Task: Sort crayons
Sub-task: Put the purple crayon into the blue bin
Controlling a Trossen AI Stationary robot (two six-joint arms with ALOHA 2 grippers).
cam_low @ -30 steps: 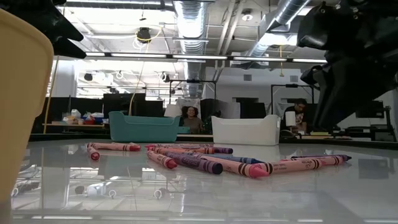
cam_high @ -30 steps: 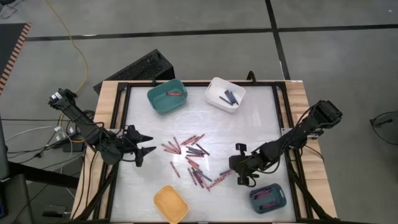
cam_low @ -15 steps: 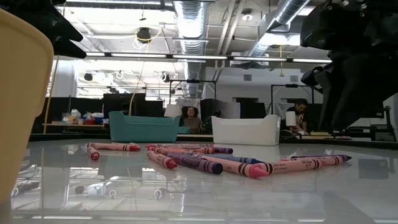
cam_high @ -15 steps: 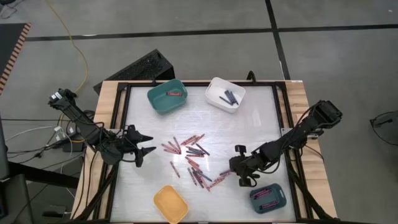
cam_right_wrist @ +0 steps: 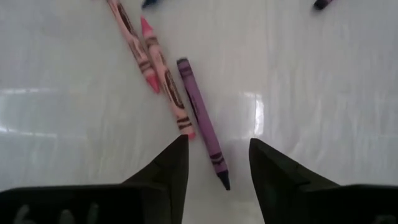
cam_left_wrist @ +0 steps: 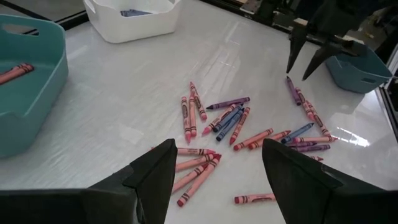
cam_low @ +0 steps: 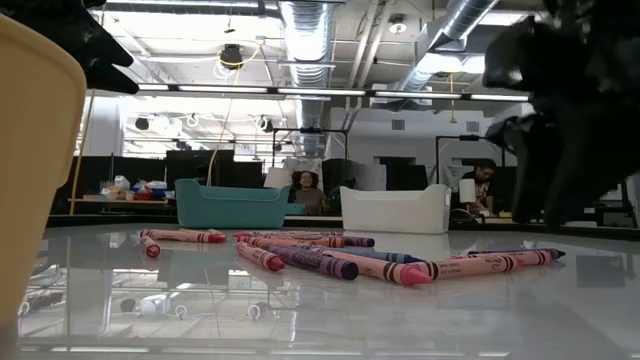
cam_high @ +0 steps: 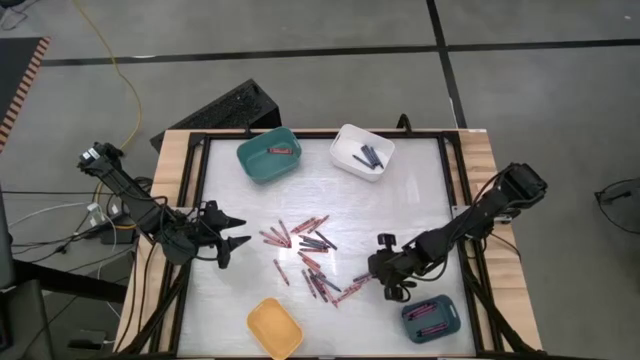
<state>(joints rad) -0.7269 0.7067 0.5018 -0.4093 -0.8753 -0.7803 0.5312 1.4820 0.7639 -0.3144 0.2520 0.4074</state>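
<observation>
Near the table's right front, the right gripper hangs with fingers spread, empty, over a purple crayon beside two pink crayons. The scattered crayons lie mid-table. At the left, the left gripper waits, fingers wide.

Tabletop centre: blocked by the scattered crayons.
Far edge: taken by the teal bin and white bin.
Near edge: yellow bin stands left, small teal bin right.
Left strip: bare tabletop is left open.
</observation>
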